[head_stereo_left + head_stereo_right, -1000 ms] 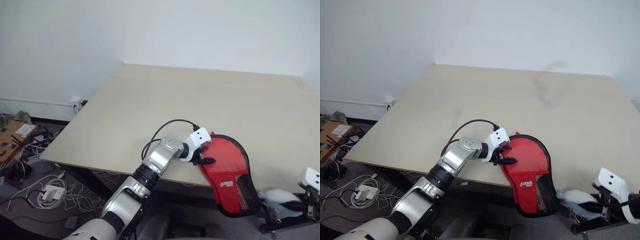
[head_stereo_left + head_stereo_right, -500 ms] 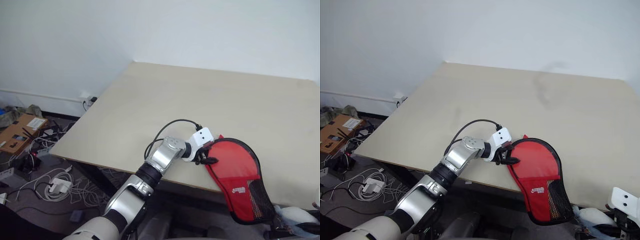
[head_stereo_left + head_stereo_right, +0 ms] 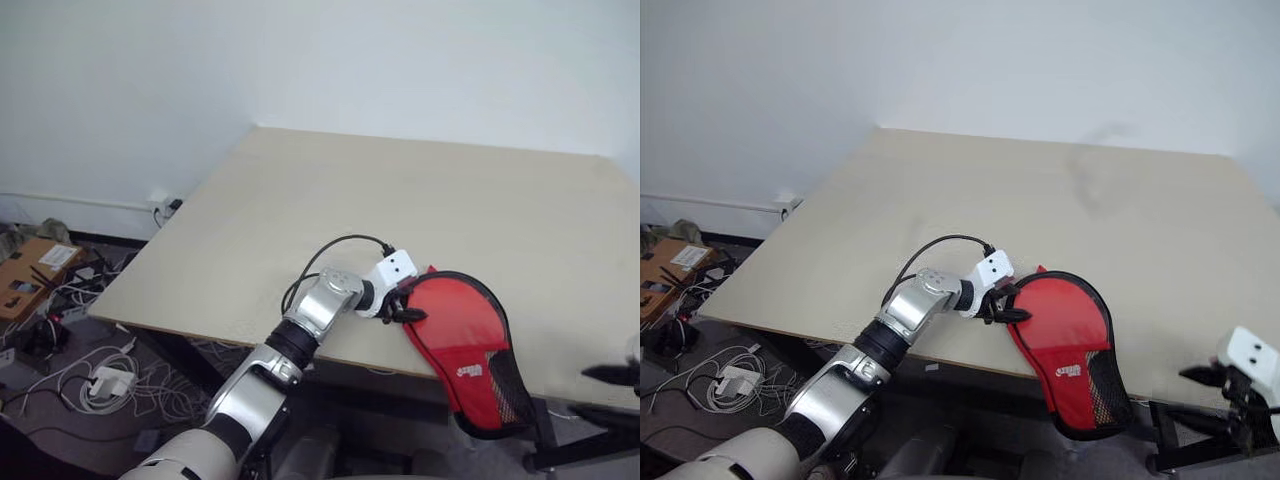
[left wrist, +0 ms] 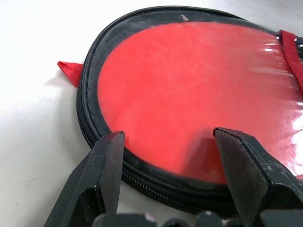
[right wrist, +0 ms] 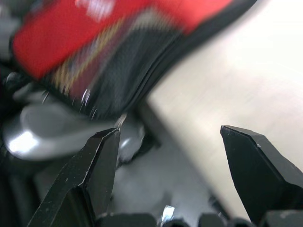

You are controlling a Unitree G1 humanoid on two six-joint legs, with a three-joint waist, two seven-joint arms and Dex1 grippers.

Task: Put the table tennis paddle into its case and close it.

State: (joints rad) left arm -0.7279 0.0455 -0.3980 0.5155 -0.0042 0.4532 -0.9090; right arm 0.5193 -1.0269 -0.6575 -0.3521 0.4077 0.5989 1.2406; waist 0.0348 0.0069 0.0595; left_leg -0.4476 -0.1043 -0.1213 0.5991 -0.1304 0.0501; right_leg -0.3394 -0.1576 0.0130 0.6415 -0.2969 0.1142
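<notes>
The red case point(image 3: 460, 325) with black edging lies flat at the table's front edge. Its mesh handle end point(image 3: 1095, 395) hangs over the edge. My left gripper point(image 3: 405, 310) is at the case's round end. Its fingers point(image 4: 106, 161) stand open, with their tips against the zipped rim point(image 4: 142, 172) and nothing pinched. My right gripper point(image 3: 1205, 378) hovers off the table's front right, to the right of the handle end. It is open and holds nothing point(image 5: 169, 132), and the blurred case end point(image 5: 94, 42) lies beyond its fingers. The table tennis paddle is hidden.
The pale table point(image 3: 400, 200) runs back to a white wall. On the floor to the left lie tangled cables point(image 3: 100, 375) and a cardboard box point(image 3: 40, 270). A black frame bar point(image 3: 1195, 420) sits below the table's front right corner.
The right gripper has risen beside the case's handle end, and its fingers now point toward the case. The case and the left gripper stay put. The whole view has shifted slightly.
</notes>
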